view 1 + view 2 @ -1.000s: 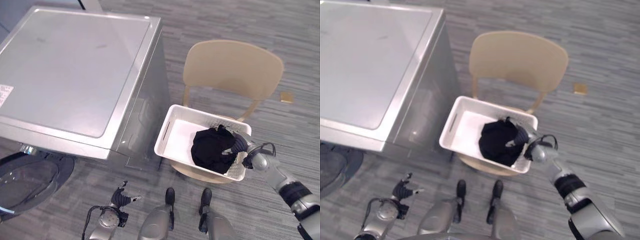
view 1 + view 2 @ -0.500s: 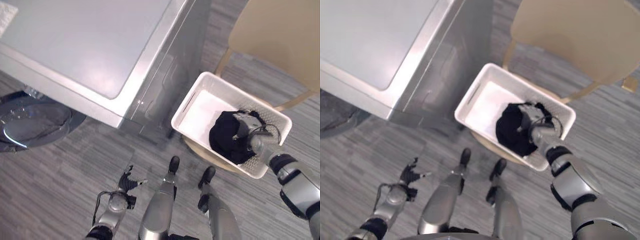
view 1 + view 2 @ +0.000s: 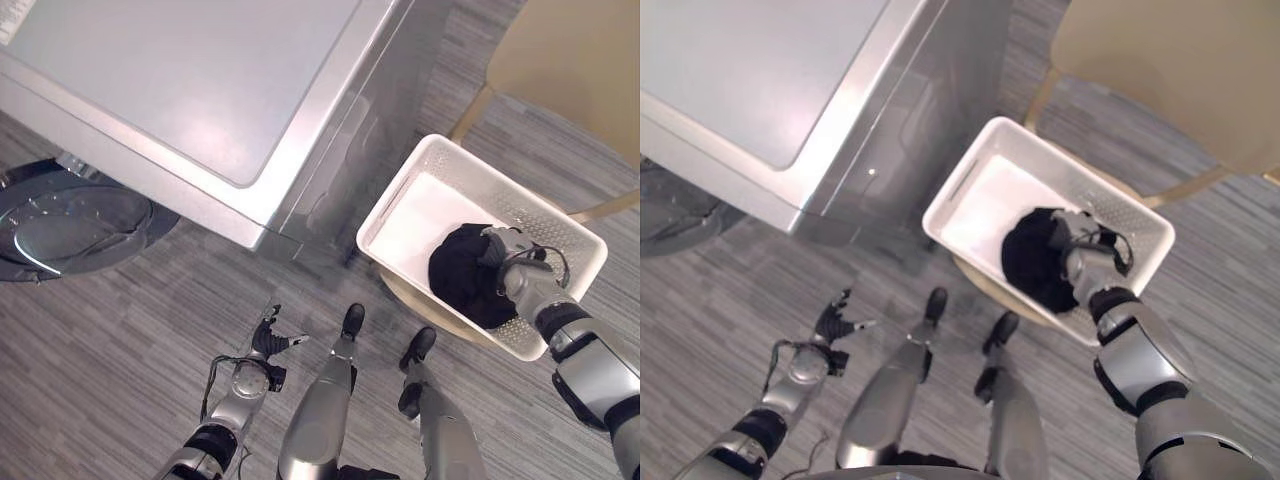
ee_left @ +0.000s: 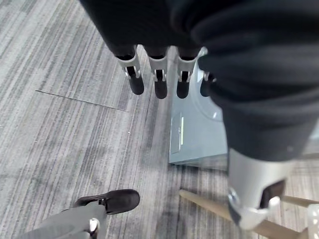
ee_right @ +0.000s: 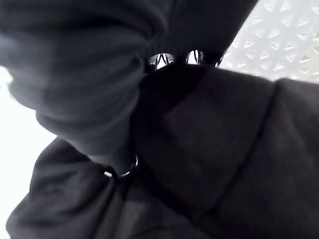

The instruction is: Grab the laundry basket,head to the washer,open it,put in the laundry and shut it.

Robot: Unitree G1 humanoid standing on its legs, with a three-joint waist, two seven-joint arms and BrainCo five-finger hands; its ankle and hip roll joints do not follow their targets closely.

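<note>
The right hand [image 3: 500, 262] is buried in the black laundry [image 3: 470, 285] inside the white laundry basket [image 3: 420, 190] on the beige chair [image 3: 570, 60]; whether its fingers grip the cloth cannot be told. The left hand [image 3: 270, 340] hangs relaxed and empty at 7 o'clock. Gather the whole bundle before lifting toward the washer [image 3: 200, 90], whose open door [image 3: 60, 222] lies at 9 o'clock

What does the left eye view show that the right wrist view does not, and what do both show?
Left eye view alone: the grey metal washer, its round glass door swung open, the beige chair, and the left hand with straight fingers over the carpet. Right wrist view alone: the right hand's fingers sunk into cloth. Both: the black laundry in the white perforated plastic basket, with the right hand on it.
</note>
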